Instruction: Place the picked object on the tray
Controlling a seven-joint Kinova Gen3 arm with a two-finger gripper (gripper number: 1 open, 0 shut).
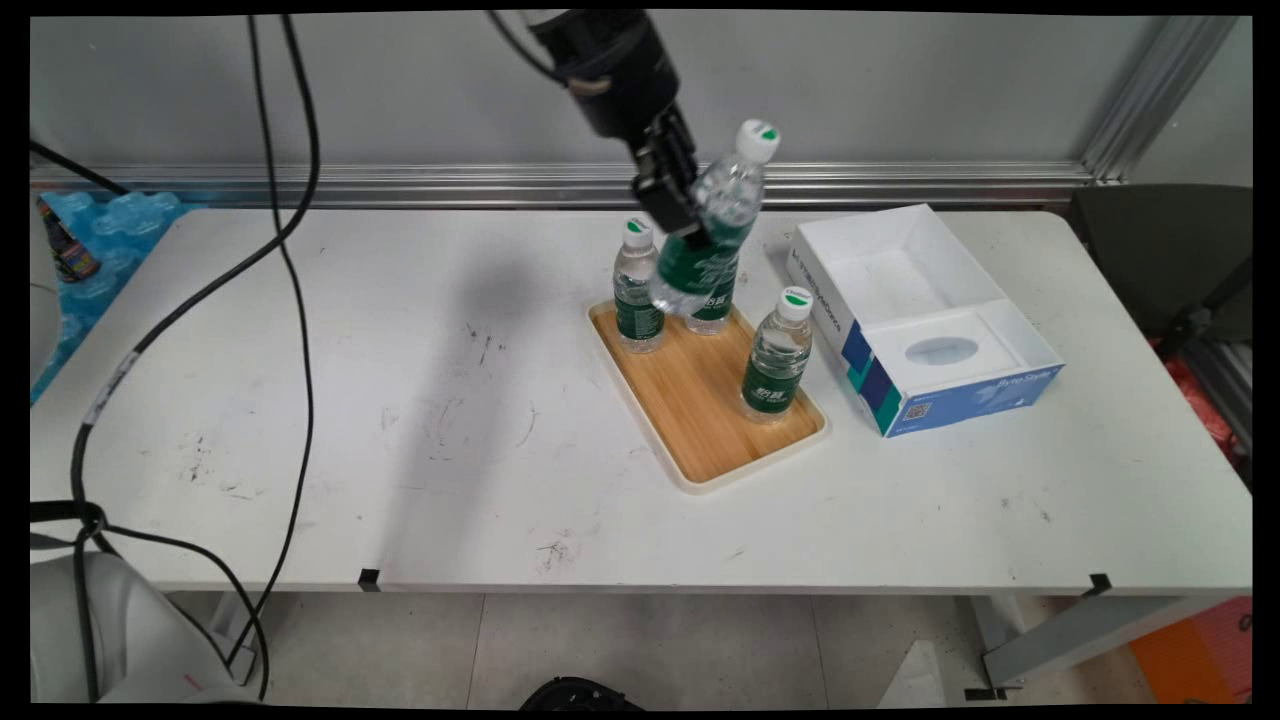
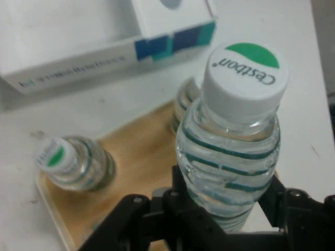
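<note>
The gripper (image 1: 690, 225) is clamped on a water bottle (image 1: 715, 225), which hangs tilted in the air above the far end of the wooden tray (image 1: 700, 400), its white cap (image 2: 246, 73) leaning to the right. On the tray stand three other bottles: one at the far left (image 1: 637, 290), one partly hidden behind the held bottle (image 1: 712, 305), one on the right side (image 1: 778, 355). An open white and blue box (image 1: 925, 320) lies just right of the tray on the white table (image 1: 300, 400).
</note>
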